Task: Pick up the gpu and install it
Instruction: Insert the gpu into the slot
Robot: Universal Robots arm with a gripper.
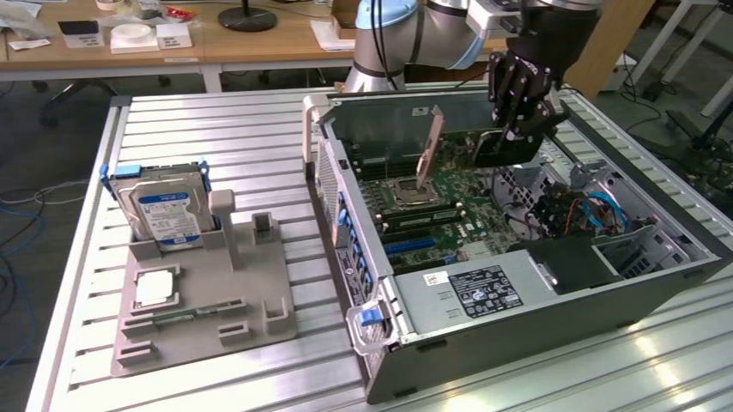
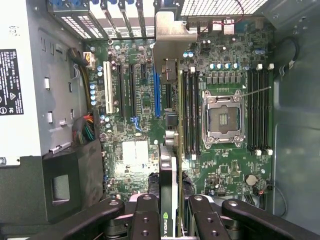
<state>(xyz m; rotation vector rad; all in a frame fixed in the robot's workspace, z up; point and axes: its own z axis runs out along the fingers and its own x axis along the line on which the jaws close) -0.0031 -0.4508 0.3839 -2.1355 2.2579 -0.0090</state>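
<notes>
My gripper [image 1: 517,136] is above the open computer case [image 1: 343,215], shut on the gpu [image 1: 504,153]. The gpu is a dark card held on edge over the green motherboard [image 1: 458,184]. A tall pale bracket [image 1: 430,150] stands at the card's end toward the exterior view's left. In the wrist view the gpu [image 2: 166,222] runs edge-on from between the black fingers [image 2: 145,210] to its metal bracket [image 2: 172,32] by the rear slot openings. It lies alongside a long blue slot [image 2: 157,95]. Whether the card touches a slot cannot be told.
The case walls enclose the motherboard on all sides. A power supply [image 1: 475,292] fills the near end, with cables [image 1: 584,215] at the exterior view's right. A CPU socket [image 2: 222,117] and memory sticks [image 2: 187,112] sit beside the card. A grey fixture [image 1: 201,292] holds a hard drive [image 1: 166,210].
</notes>
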